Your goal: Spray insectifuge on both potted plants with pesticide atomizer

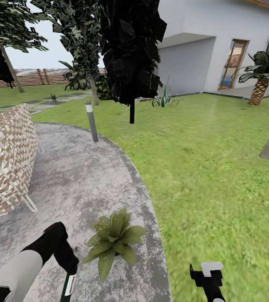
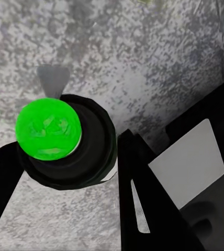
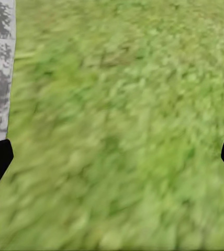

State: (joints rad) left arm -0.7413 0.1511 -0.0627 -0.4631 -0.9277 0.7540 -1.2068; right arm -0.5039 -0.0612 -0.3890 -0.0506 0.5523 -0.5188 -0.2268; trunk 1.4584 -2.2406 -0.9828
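I am looking out over the garden [image 1: 218,167], lawn running off to the white house [image 1: 235,37], with the round gravel patio [image 1: 80,176] lying under my left arm and a woven chair [image 1: 9,159] off to the side. One potted plant [image 1: 113,241] is sitting on the gravel near the patio edge, just ahead of and beside the left gripper [image 1: 68,286]. In the left wrist view I am seeing the pesticide atomizer [image 2: 65,141] from above, a dark round body with a bright green top, sitting between the jaws, which appear to be pinching it at the sides. I judge it light, rigid and somewhat slick, so I am wanting the hold on the straight body below the head. The right gripper [image 1: 210,274] is hanging over grass with its jaws spread wide and nothing between them. The second plant I cannot place for certain.
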